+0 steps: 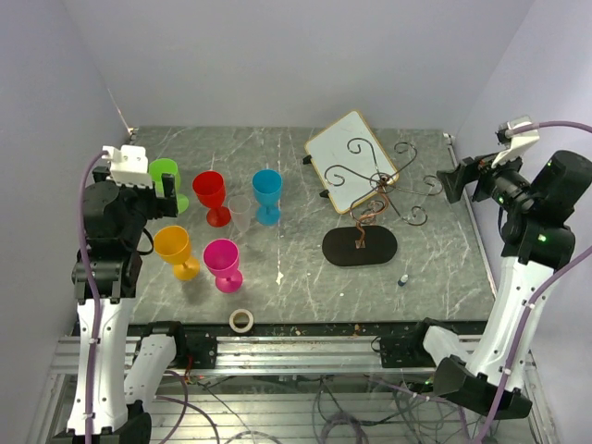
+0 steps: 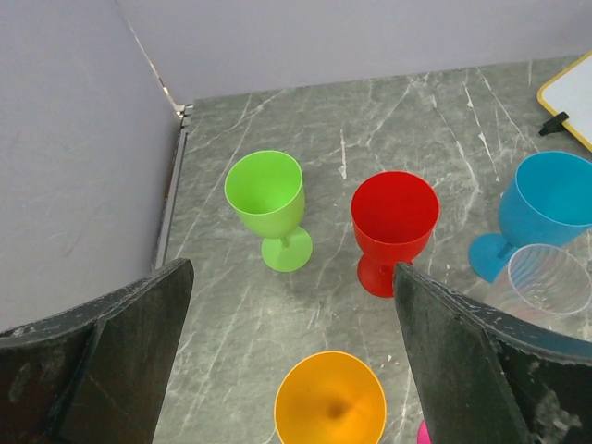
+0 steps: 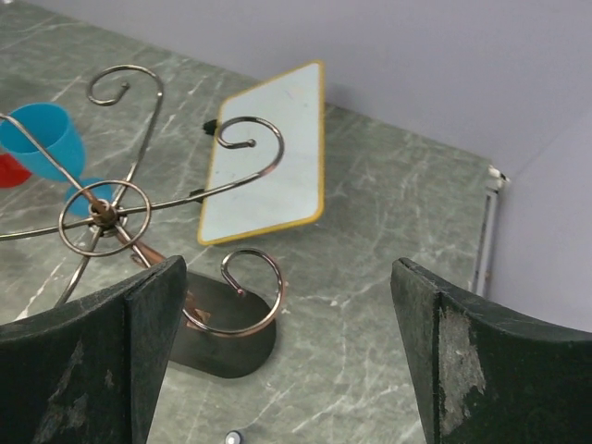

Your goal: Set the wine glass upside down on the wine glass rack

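standing upright: six glasses [image 1: 211,190], one wine glass rack [image 1: 347,248].

No text, label, brand, number or sign readable, neither overhead nor from my two wrist views. White board [image 1: 350,159]: face blank, nothing written that I can make out.

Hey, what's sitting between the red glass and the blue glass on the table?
A clear glass stands between the red glass and the blue glass, clearest in the left wrist view.
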Action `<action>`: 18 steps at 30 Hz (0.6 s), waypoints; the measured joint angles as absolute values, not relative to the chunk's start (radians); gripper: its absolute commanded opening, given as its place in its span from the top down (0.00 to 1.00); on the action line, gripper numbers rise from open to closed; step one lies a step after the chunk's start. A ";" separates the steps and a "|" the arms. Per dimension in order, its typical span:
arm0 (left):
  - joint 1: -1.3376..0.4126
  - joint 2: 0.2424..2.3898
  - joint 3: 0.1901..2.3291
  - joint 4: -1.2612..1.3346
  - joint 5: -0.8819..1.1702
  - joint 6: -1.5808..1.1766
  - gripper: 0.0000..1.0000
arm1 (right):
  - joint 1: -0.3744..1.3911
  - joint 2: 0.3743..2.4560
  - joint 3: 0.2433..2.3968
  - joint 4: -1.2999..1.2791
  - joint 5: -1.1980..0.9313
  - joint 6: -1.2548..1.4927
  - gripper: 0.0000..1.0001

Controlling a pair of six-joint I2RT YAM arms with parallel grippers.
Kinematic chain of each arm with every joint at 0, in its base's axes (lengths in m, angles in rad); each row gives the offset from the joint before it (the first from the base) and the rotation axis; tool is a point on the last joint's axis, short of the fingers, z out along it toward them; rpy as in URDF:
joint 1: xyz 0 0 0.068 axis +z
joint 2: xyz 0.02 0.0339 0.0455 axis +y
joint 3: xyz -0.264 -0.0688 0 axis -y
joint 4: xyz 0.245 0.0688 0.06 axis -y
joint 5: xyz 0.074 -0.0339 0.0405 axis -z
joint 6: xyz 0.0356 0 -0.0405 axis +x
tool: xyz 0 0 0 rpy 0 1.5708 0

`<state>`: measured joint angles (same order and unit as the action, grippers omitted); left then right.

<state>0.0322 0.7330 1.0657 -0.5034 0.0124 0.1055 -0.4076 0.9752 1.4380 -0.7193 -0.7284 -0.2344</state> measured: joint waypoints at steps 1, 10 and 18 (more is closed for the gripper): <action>0.032 0.735 1.066 -0.503 0.016 0.105 0.01 | -0.406 0.985 1.444 -0.722 -0.749 -0.240 0.12; 0.032 0.768 1.066 -0.498 0.032 0.106 0.01 | -0.237 1.077 1.496 -0.726 -0.798 -0.274 0.18; 0.032 0.795 1.066 -0.498 0.031 0.115 0.02 | 0.080 1.166 1.502 -0.722 -0.653 -0.295 0.28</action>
